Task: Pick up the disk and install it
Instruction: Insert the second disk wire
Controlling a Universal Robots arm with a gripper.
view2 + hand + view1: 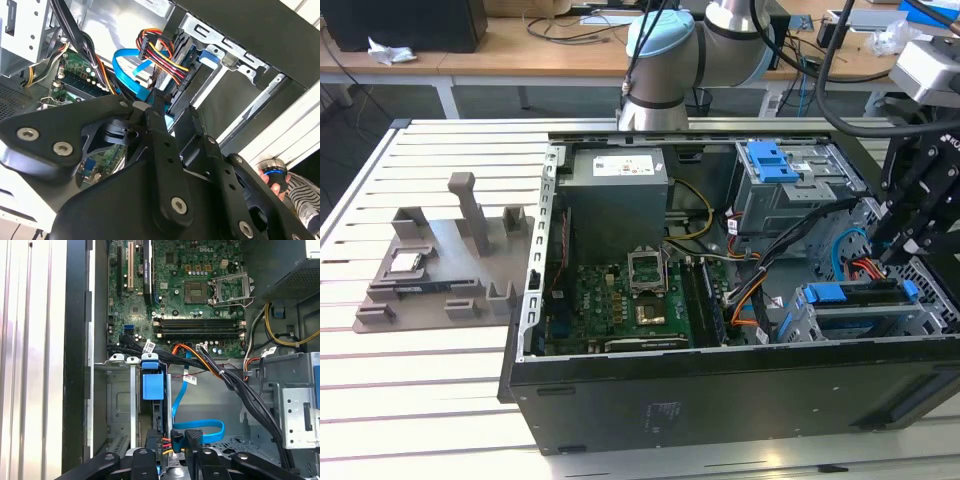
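Note:
The disk [855, 297] sits on edge in the metal drive cage [800, 318] at the near corner of the open computer case, toward the exterior view's right. Its bright blue carrier frame [152, 385] faces up. My gripper [890, 255] hangs just above the cage, at the disk's cabled end. In both wrist views the black fingers [192, 437] stand apart, and my gripper [172, 439] is open. Red and orange power wires and a blue data cable [142, 65] lie beyond the fingertips [156, 106], and my gripper [175, 111] holds nothing that I can make out.
The case holds a green motherboard [620, 305], a power supply [617, 185] and an upper bay with a bare blue bracket [770, 160]. Cable bundles [235, 385] run beside the cage. A grey fixture [440, 270] with a small silver chip [405, 263] lies on the slatted table. A person's hand [272, 177] shows past the case wall.

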